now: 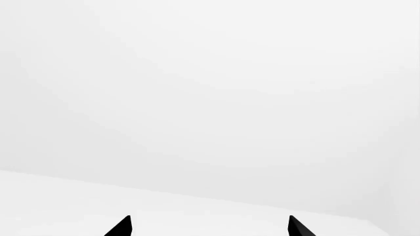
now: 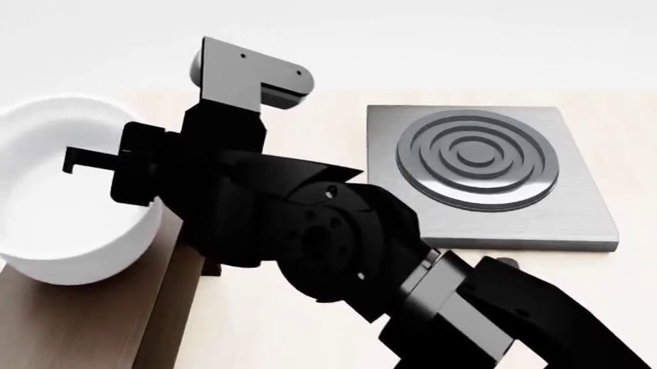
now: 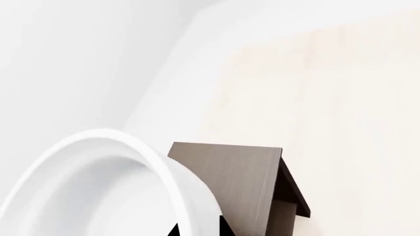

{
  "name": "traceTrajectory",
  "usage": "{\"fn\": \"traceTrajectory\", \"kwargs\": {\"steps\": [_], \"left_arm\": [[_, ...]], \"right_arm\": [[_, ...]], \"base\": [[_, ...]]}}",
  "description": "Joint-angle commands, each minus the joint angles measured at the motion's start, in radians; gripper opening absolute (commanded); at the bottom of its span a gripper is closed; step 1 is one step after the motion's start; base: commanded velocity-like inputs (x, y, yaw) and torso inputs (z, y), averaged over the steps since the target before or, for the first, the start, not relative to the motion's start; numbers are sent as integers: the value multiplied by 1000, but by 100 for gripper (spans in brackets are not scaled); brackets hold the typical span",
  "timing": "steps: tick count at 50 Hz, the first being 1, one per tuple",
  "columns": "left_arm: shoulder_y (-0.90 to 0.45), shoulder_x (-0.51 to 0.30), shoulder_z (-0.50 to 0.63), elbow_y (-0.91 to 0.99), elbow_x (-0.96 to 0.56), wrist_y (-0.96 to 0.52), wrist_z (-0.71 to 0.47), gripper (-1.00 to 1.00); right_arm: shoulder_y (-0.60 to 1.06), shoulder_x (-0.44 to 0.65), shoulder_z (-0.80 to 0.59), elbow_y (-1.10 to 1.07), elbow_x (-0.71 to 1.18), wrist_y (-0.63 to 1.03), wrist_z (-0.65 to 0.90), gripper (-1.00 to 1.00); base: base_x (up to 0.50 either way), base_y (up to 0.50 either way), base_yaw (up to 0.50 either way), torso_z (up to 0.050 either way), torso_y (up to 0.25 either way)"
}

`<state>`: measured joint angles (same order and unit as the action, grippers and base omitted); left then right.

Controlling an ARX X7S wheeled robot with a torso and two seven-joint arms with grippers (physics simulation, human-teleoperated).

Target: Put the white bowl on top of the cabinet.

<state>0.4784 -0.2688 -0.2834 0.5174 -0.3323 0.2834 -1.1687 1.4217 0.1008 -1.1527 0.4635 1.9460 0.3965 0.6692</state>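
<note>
The white bowl [image 2: 61,223] is at the left of the head view, over the dark brown cabinet [image 2: 92,323]; I cannot tell whether it rests on the top or hangs just above it. My right gripper [image 2: 113,173] reaches across from the right and is shut on the bowl's near wall, one finger inside and one outside. In the right wrist view the fingertips [image 3: 226,228] straddle the bowl's [image 3: 98,196] rim, my right gripper [image 3: 200,228] above the cabinet top [image 3: 236,177]. My left gripper [image 1: 210,227] is open and empty, facing blank white.
A grey square stove plate [image 2: 482,169] with concentric rings lies on the pale wooden table [image 2: 267,330] to the right of the cabinet. My right arm [image 2: 339,246] crosses the middle of the head view and hides part of the table.
</note>
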Motion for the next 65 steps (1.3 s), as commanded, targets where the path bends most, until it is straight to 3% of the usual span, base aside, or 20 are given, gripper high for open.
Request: {"fn": "traceTrajectory", "kwargs": {"steps": [1,41,42,65], "left_arm": [[-21,20,26,-43,37,-18,37,100],[-22,19,27,-44,39,-18,34,100],[-22,19,27,-44,39,-19,34,100],[-21,19,29,-43,40,-18,33,100]], "right_arm": [[10,-4,46,-6,-52,-9,-14,-100],[11,-34,9,66,-30,35,-82,-100],[13,-35,8,68,-31,36,-84,100],[22,-4,17,7,-30,14,-58,100]], "base": [[0,0,0,0,0],[0,0,0,0,1],[0,0,0,0,0],[0,0,0,0,0]]}}
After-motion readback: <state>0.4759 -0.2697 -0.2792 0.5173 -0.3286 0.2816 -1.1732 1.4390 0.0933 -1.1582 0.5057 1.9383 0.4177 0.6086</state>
